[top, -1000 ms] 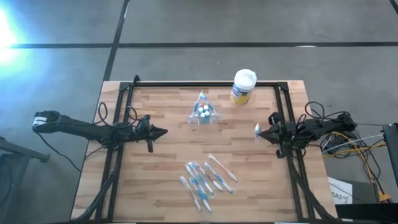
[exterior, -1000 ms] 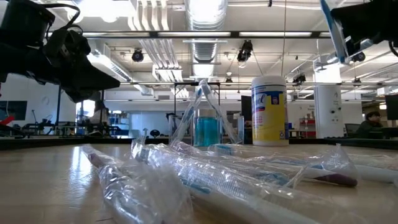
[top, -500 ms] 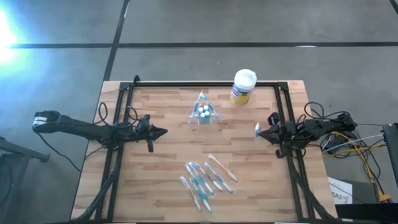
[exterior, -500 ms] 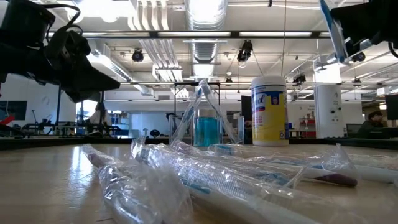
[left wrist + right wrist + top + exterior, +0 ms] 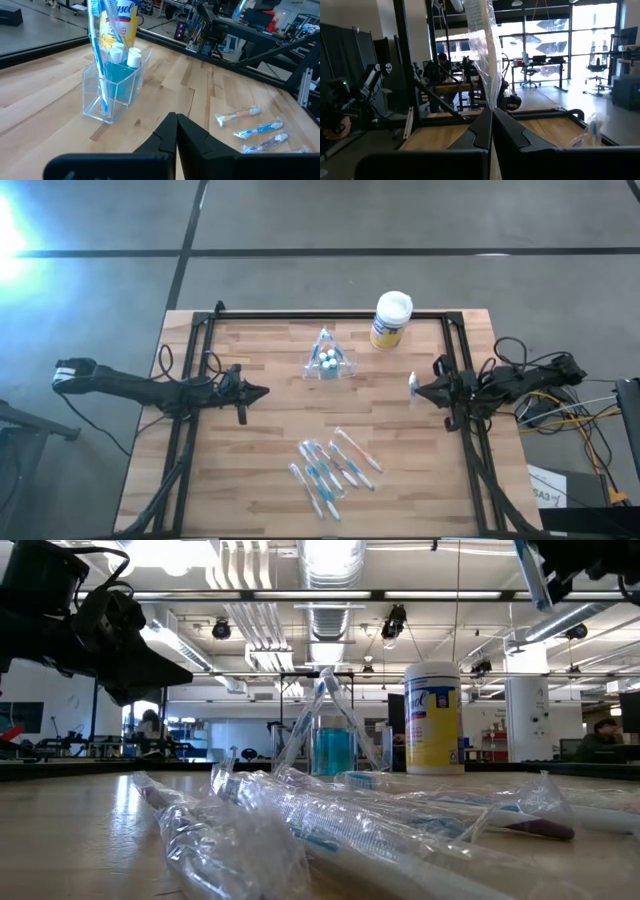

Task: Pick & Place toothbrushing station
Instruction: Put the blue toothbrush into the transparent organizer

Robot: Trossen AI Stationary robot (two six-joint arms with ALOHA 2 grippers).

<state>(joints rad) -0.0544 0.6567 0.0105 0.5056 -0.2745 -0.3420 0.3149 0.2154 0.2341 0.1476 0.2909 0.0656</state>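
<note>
change: right gripper (image 5: 414, 388) sits slightly higher in the high view than a second ago, arm pulled a bit toward the right edge; in the low view its dark bulk has risen almost out of the upper right corner
meaning: judged as a lift with a wrapped brush (image 5: 484, 47) in hand, carry to the cup (image 5: 327, 361) not yet begun
right gripper: fingers together, clamped on the wrapped brush, at right of the high view, well apart from the cup
left gripper (image 5: 262, 392): fingers together, holding nothing, left of centre in the high view, waiting, unmoved
cup: upright on the worktop (image 5: 260, 470), upper centre of the high view, just left of the canister (image 5: 391, 319)
cup contents: left wrist view shows two blue brushes standing in it and white-capped tubes; high view gives white dots and the two brushes leaning together
pile (image 5: 330, 468): wrapped brushes lie loose at lower centre of the high view, still to be placed
right wrist view only: the wrapper standing straight up from the closed fingers
low view only: the pile fills the foreground, cup and canister behind it
</note>
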